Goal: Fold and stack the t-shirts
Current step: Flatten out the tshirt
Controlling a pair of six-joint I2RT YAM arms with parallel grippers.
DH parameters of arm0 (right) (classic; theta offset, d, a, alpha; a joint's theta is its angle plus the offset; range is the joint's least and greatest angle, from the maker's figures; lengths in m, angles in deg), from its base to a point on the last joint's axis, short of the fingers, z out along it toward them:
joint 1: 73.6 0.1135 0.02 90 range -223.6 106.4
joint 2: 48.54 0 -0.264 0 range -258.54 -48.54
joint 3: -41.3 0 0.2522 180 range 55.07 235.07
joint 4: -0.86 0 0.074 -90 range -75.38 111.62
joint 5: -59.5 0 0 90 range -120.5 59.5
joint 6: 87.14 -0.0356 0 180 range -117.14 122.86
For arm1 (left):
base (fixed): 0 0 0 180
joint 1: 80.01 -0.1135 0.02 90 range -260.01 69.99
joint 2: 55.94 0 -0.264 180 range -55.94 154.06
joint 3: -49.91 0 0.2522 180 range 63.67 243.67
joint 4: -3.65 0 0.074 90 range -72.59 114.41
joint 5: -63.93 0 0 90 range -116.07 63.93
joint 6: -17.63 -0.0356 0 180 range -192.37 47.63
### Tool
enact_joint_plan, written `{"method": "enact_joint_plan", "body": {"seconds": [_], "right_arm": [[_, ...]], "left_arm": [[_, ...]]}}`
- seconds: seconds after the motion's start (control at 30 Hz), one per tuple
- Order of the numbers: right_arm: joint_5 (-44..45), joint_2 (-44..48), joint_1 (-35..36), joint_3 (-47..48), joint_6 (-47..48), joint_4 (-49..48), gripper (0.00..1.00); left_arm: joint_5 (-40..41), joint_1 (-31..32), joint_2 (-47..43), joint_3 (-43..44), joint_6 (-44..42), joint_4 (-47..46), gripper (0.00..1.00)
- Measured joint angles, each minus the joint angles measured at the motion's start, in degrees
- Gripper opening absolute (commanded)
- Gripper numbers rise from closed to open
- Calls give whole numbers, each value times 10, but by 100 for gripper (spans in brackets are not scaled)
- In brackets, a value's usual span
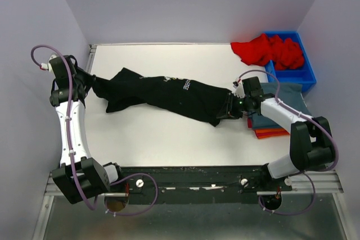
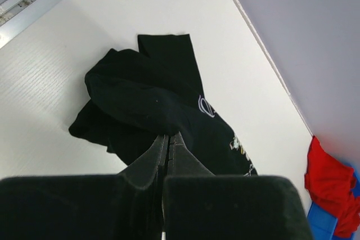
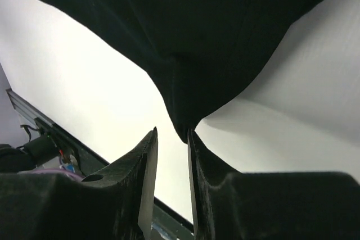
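Note:
The black t-shirt (image 1: 169, 91) lies stretched in a crumpled band across the table, small print facing up. My left gripper (image 1: 94, 85) is shut on its left end; in the left wrist view the fingers (image 2: 167, 136) pinch a fold of the black cloth (image 2: 146, 99). My right gripper (image 1: 228, 108) is at the shirt's right end. In the right wrist view it (image 3: 171, 132) is open a little, and a hanging corner of the black cloth (image 3: 214, 37) just reaches the gap, touching one fingertip.
A bright red t-shirt (image 1: 264, 49) spills over the edge of the blue bin (image 1: 306, 74) at the back right. A folded slate-blue t-shirt (image 1: 289, 94) lies on an orange one (image 1: 270, 133) at the right, under my right arm. The enclosure walls stand close on both sides.

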Motion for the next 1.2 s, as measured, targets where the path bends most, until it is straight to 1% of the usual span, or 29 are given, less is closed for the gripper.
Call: {"method": "enact_joint_plan", "body": {"seconds": [0.1, 0.13, 0.2, 0.4, 0.43, 0.53, 0.7, 0.9, 1.03, 1.2], "right_arm": [[2, -1, 0, -1, 0, -16, 36], [2, -1, 0, -1, 0, -21, 39], [2, -5, 0, -1, 0, -30, 41], [10, -21, 0, -10, -2, -44, 41], [10, -25, 0, -11, -3, -46, 36], [10, -34, 0, -15, -5, -53, 1], [14, -40, 0, -2, -14, -44, 1], [34, -57, -8, 112, -21, -9, 1], [49, -93, -22, 191, -27, -6, 1], [63, -148, -35, 236, -31, 5, 1]], "left_arm": [[1, 0, 1, 7, -3, 0, 0], [1, 0, 2, 8, -3, -1, 0], [1, 0, 2, 8, -5, -3, 0], [2, 0, 2, 8, -7, -4, 0], [2, 0, 2, 8, -7, -4, 0], [2, 0, 2, 8, -8, -4, 0], [4, 0, 3, 10, -11, -2, 0], [10, 0, 27, 47, -13, 9, 0], [16, 0, 49, 66, -12, 8, 0], [30, 0, 66, 72, -4, 10, 0]]}}
